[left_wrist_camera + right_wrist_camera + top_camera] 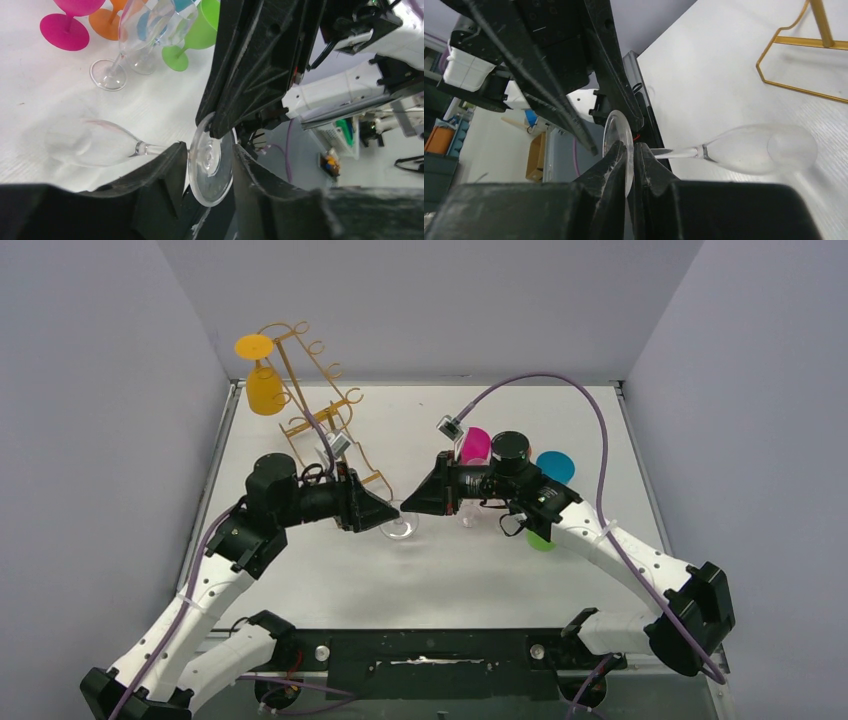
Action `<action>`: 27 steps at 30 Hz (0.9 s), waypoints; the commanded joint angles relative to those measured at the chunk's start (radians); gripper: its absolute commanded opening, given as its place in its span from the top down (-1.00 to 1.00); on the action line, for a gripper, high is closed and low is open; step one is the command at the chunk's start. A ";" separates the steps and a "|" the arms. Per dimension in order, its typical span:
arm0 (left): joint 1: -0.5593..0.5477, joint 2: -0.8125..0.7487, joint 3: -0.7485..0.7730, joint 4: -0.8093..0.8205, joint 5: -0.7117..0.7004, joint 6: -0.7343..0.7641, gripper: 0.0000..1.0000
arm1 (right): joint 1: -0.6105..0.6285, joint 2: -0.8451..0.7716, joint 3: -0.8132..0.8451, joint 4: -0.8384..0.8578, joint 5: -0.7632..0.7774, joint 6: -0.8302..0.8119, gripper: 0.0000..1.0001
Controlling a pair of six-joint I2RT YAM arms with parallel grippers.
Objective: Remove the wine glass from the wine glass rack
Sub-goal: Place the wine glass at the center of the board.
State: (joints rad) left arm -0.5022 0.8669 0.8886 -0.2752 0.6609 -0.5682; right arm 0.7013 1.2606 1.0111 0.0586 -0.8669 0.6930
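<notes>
A clear wine glass (400, 528) hangs upside down above the table between both arms, clear of the gold wine glass rack (312, 400). My right gripper (630, 146) is shut on its round foot (621, 131), and the bowl (764, 150) points down. My left gripper (209, 146) stands open around the same foot (210, 167), with a gap showing between the foot and the right finger (255, 185). The bowl (90, 142) hangs low over the white table. The two grippers meet tip to tip (398, 510).
An orange glass (265, 375) hangs upside down on the rack. On the table stand pink (474, 445), blue (555, 466) and green (540, 539) glasses, plus another clear one (112, 70). The rack's wire base (794, 65) lies near the held glass's bowl. Grey walls enclose the table.
</notes>
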 commanded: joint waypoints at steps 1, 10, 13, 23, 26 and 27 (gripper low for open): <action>-0.006 0.014 0.049 -0.026 0.059 0.045 0.13 | 0.005 -0.053 0.030 0.020 0.116 -0.028 1.00; -0.005 0.036 -0.004 -0.024 0.160 0.004 0.08 | 0.009 -0.106 0.004 -0.021 0.231 -0.071 1.00; -0.006 0.038 -0.055 0.124 0.153 -0.099 0.09 | 0.010 -0.102 -0.009 0.023 0.204 -0.064 1.00; -0.006 0.019 -0.195 0.419 0.083 -0.324 0.32 | 0.012 -0.064 0.008 0.051 0.183 -0.059 1.00; -0.004 0.014 -0.199 0.410 0.073 -0.321 0.50 | 0.014 -0.082 -0.012 0.060 0.181 -0.051 1.00; -0.004 0.015 -0.200 0.413 0.071 -0.322 0.58 | 0.015 -0.088 -0.018 0.063 0.181 -0.050 1.00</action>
State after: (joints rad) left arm -0.5034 0.9123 0.6830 0.0200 0.7479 -0.8619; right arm 0.7086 1.2194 0.9966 0.0135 -0.6849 0.6407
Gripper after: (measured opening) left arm 0.275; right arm 0.066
